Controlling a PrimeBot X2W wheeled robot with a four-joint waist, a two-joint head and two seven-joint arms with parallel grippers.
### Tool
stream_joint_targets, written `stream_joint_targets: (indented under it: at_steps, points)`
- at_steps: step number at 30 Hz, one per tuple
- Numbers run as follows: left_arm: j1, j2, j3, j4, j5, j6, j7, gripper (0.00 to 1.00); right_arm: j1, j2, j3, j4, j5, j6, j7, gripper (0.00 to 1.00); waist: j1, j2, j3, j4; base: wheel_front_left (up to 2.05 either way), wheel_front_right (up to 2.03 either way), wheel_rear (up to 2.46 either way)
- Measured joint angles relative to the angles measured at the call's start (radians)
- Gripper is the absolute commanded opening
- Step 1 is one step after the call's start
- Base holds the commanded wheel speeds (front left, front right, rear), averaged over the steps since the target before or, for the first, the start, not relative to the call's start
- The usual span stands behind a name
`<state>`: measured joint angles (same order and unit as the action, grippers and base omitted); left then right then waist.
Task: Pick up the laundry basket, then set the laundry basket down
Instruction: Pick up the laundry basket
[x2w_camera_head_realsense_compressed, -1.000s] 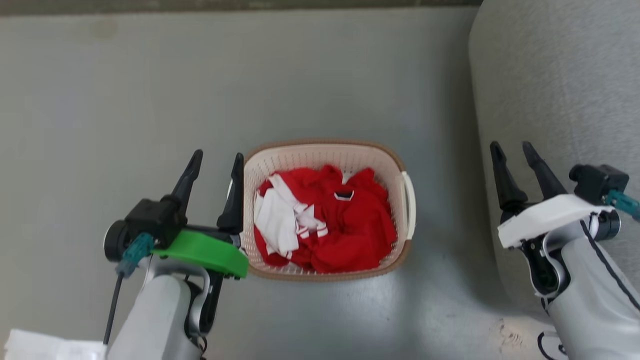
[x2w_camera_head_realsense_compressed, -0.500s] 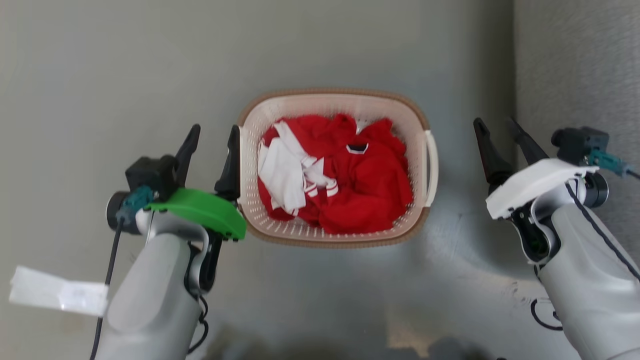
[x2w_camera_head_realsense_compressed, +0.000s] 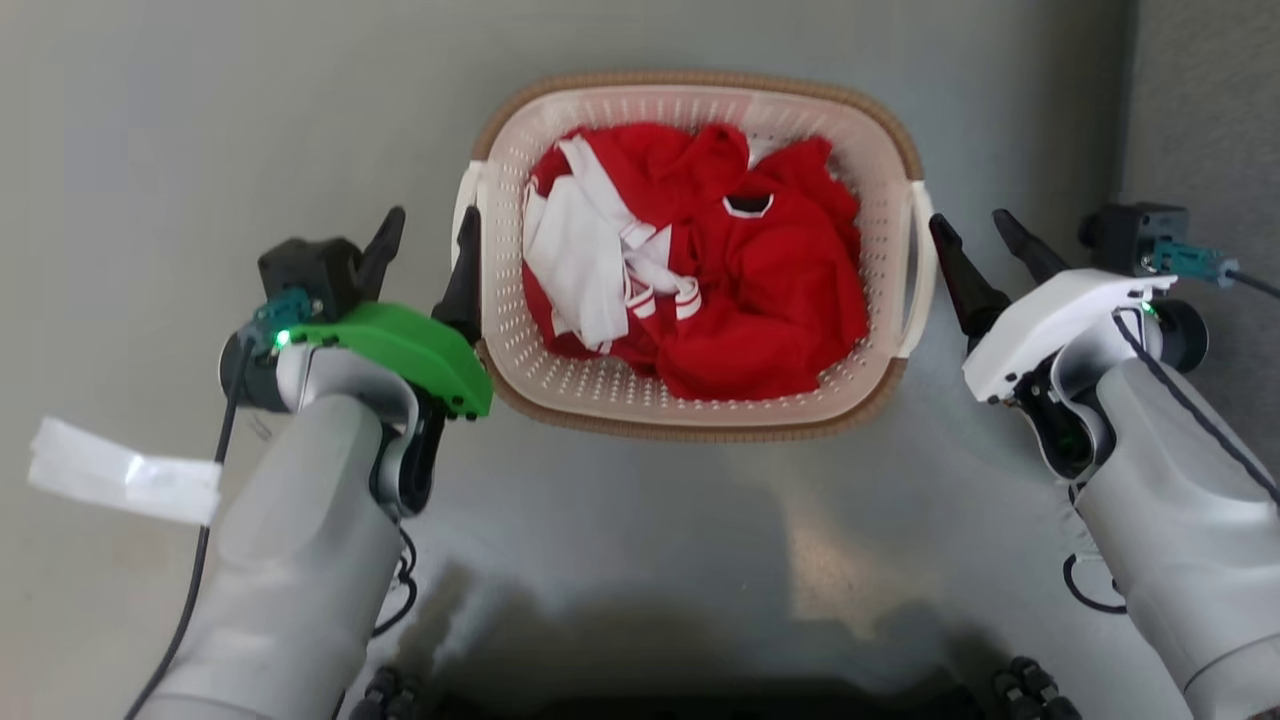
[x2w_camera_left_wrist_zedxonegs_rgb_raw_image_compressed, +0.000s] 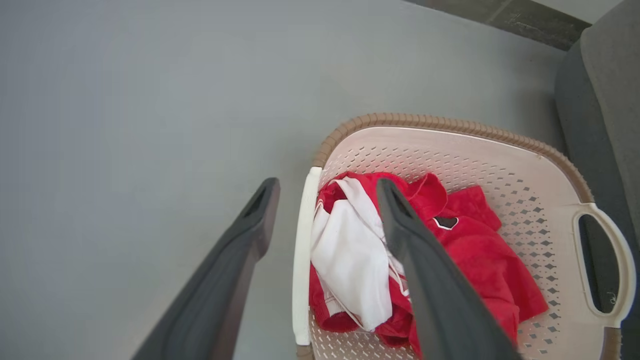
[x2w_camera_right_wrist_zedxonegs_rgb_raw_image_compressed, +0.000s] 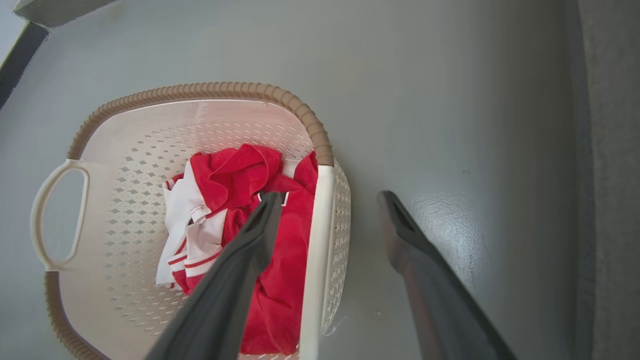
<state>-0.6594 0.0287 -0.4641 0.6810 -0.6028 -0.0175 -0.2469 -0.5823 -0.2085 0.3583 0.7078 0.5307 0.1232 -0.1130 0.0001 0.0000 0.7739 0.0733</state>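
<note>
The laundry basket (x2w_camera_head_realsense_compressed: 700, 428), cream with a brown rim, stands on the grey floor holding red and white clothes (x2w_camera_head_realsense_compressed: 700, 270). My left gripper (x2w_camera_head_realsense_compressed: 432, 215) is open at the basket's left side. In the left wrist view the left gripper (x2w_camera_left_wrist_zedxonegs_rgb_raw_image_compressed: 326, 184) has the white left handle (x2w_camera_left_wrist_zedxonegs_rgb_raw_image_compressed: 301, 260) lying between its spread fingers. My right gripper (x2w_camera_head_realsense_compressed: 968, 222) is open beside the right handle (x2w_camera_head_realsense_compressed: 918, 270). The right wrist view shows the right gripper (x2w_camera_right_wrist_zedxonegs_rgb_raw_image_compressed: 330, 195) with the right handle (x2w_camera_right_wrist_zedxonegs_rgb_raw_image_compressed: 315, 250) between its fingers. Whether the fingers touch the handles cannot be told.
A grey upholstered seat (x2w_camera_head_realsense_compressed: 1210, 100) stands close on the right, just beyond my right arm. A white paper tag (x2w_camera_head_realsense_compressed: 125, 475) lies at the left by my left forearm. My dark base (x2w_camera_head_realsense_compressed: 700, 700) shows at the bottom edge.
The head camera has moved, so the basket now looks larger and higher. My right gripper has come down to the right handle. My left gripper stays at the left handle.
</note>
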Motion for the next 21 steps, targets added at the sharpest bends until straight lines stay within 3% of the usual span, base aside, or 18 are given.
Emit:
stream_joint_targets:
  at_steps: [21]
  points:
    - [-0.164, -0.007, -0.131, 0.186, -0.146, -0.040, 0.047, 1.00, -0.133, -0.008, 0.104, 0.093, 0.092, 0.000, 0.055, 1.00, 0.0000, 0.0000, 0.181, 0.021, 0.00, 0.00, 0.00]
